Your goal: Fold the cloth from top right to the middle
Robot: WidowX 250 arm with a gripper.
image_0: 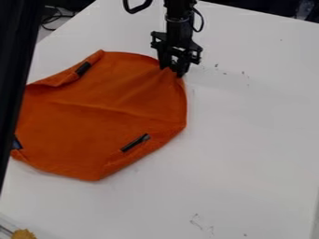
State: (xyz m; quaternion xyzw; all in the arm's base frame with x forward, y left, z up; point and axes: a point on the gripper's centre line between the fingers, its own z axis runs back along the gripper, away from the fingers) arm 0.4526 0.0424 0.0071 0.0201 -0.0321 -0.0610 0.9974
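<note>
My gripper (pixel 173 72) comes down from the top of the camera view, over the top right edge of the orange cloth. It is shut on the cloth's edge, where the fabric puckers and small creases run away from the fingertips. The orange cloth (pixel 103 114) lies mostly flat on the left half of the table. Its upper left and lower right edges are turned inward, with a dark strip near each. A faint ridge crosses its middle.
The white table (pixel 255 140) stretches right and below the cloth, with small dark marks on it. A black post (pixel 16 56) stands along the left edge of view. A yellow object (pixel 24 234) sits at the bottom left corner. Cables lie beyond the table at upper left.
</note>
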